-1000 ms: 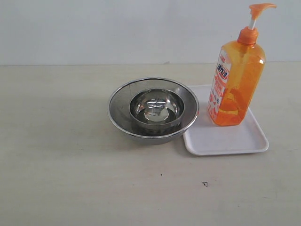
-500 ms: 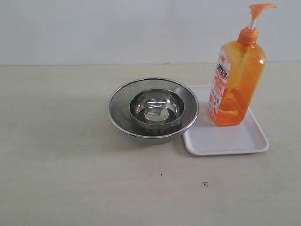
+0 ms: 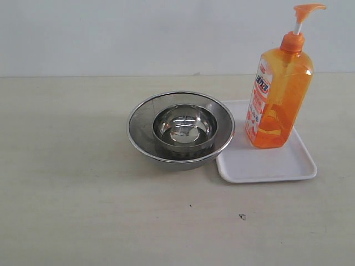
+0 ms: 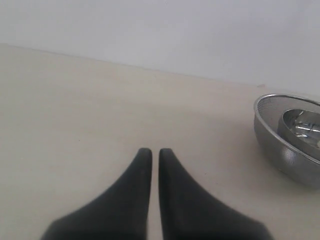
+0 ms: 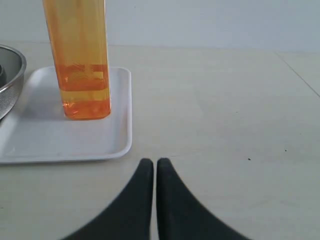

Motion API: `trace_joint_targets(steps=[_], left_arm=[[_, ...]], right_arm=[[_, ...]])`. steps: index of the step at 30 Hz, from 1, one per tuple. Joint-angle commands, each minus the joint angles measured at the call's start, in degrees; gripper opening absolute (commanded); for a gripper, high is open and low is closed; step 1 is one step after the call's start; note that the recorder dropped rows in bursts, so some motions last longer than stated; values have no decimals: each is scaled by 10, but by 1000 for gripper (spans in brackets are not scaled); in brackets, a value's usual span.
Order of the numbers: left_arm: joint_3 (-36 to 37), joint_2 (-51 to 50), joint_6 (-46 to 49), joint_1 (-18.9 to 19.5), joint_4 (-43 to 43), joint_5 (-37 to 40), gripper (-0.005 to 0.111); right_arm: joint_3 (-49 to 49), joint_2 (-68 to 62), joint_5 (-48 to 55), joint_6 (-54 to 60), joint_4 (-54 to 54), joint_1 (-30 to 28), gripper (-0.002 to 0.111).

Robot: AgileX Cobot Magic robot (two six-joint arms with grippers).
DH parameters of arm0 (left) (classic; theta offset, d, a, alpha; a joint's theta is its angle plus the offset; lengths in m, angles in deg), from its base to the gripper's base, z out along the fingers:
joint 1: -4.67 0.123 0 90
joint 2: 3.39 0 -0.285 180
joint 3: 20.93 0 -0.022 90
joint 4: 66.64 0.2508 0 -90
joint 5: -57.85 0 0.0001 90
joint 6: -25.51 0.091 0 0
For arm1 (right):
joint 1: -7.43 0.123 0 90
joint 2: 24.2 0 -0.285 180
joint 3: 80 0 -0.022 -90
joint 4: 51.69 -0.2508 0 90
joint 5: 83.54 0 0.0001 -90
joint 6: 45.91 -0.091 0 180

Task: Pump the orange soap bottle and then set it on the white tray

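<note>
Plainly well apart from both sets of fingers: shows the orange soap bottle standing upright on the white tray, toward the tray's far side in the exterior view, with nothing holding it. Places it ahead of the right gripper and off to one side, with the tray's near rim and a stretch of bare table lying between bottle and black fingertips. Finds the right gripper pressed together to a thin slit, clasping nothing. Finds the left gripper likewise pinched to a hairline gap and empty, over bare tabletop, with only part of the mesh steel bowl showing at one edge of its camera's frame. As for looks: tall and flat-sided, in translucent orange plastic, with denser orange liquid pooled in the lower part. Topped by an orange collar, a short white stem and an orange pump head, spout pointing right in the exterior view. Carries a white-and-red label on the face turned toward the bowls. Beside the tray, sets a small steel bowl nested inside the mesh one, the wider rim overlapping the tray's left edge in the exterior view.
</note>
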Motion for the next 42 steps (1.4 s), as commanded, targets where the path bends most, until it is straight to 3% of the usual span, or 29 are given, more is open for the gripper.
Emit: trace_joint_targets(steps=[1,42], left_arm=[[2,2,17,2,-2,-1,5],[2,2,29,2,0,-1,5]], right_arm=[[0,3,-7,-1,-2,-2,0],[0,3,-3,-1,-2,-2,0]])
